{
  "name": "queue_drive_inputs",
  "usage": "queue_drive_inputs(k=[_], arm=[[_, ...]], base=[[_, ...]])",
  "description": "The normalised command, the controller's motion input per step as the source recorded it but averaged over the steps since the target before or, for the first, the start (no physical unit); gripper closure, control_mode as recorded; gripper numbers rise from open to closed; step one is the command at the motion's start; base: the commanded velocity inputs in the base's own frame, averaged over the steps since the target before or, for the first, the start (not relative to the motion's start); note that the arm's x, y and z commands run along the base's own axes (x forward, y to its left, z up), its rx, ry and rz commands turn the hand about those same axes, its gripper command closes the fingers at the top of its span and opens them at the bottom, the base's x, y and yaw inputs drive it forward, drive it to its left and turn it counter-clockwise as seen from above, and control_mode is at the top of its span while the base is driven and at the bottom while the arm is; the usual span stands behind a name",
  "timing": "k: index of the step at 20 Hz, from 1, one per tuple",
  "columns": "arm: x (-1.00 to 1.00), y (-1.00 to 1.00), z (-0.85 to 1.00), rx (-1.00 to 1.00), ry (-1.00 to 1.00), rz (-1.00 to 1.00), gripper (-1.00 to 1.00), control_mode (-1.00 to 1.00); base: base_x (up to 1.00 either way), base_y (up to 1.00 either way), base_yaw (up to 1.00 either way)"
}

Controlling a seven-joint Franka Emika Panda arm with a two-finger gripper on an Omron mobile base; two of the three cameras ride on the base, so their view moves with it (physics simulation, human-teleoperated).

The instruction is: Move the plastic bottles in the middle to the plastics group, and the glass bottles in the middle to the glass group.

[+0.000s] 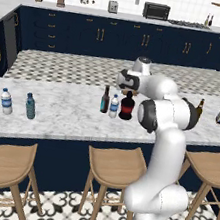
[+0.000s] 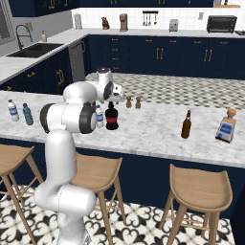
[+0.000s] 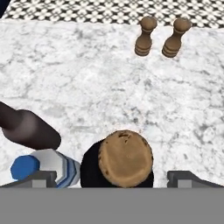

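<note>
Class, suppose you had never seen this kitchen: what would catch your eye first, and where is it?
The white arm looms over the marble counter, its open pincer hanging right above the cork top of the fat black bottle. That bottle stands mid-counter with a slim dark bottle and a small water bottle beside it. Two wooden shakers stand behind them.

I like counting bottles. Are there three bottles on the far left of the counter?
No, two stand there: a clear bottle and a teal bottle.
</note>
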Motion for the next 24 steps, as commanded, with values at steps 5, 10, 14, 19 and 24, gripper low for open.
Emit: queue_drive_inputs(k=[5, 10, 14, 19, 24], arm=[[0.15, 0.0, -0.13, 0.0, 0.0, 0.0, -1.0, -1.0], [0.16, 0.0, -0.08, 0.0, 0.0, 0.0, -1.0, -1.0], [0.05, 0.0, -0.01, 0.0, 0.0, 0.0, -1.0, -1.0], [0.0, 0.0, 0.0, 0.0, 0.0, 0.0, -1.0, -1.0], [0.0, 0.0, 0.0, 0.0, 0.0, 0.0, 1.0, -1.0]], base=[[0.0, 0.0, 0.0], [0.0, 0.0, 0.0], [0.0, 0.0, 0.0], [0.0, 0.0, 0.0], [0.0, 0.0, 0.0]])
